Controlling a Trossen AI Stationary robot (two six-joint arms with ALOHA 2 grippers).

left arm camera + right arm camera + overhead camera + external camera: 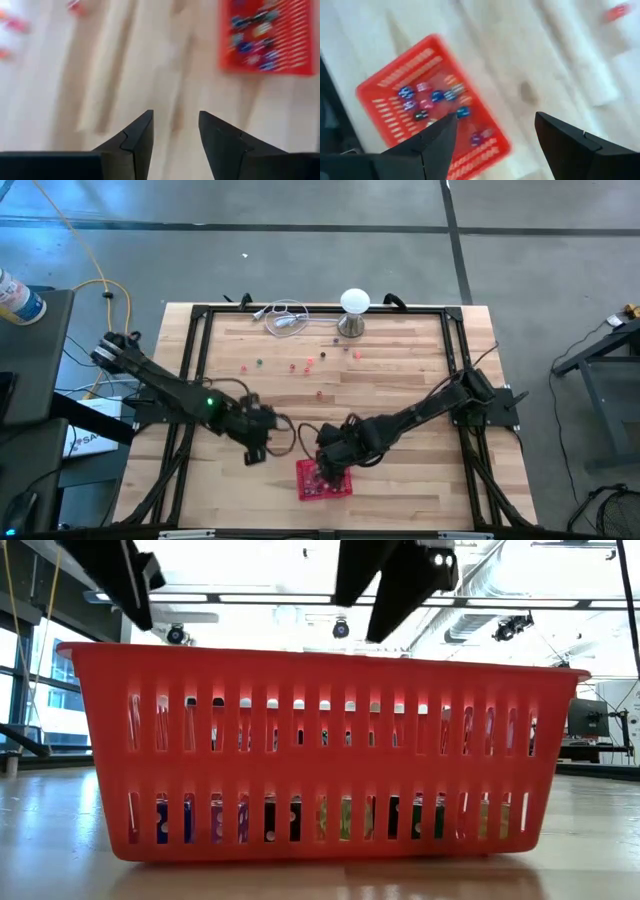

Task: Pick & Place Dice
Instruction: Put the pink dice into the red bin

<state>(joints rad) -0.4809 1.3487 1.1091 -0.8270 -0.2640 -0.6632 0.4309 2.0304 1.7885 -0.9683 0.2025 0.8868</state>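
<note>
Wood table [426, 437], lower centre of the high view: red basket [324, 480] holds many dice [437, 96]. Right gripper [333, 470] above it, fingers spread, empty. Left gripper [256, 452] beside, fingers apart, empty. Upper centre: several loose dice [308, 364] left, so partly done.

I count one red basket [325, 480], two grippers, one white ball stand [353, 312], and about seven loose dice [309, 366] on one table [400, 395].

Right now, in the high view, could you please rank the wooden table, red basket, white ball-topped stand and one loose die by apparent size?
1. wooden table
2. red basket, partly hidden under the right gripper
3. white ball-topped stand
4. loose die
</note>
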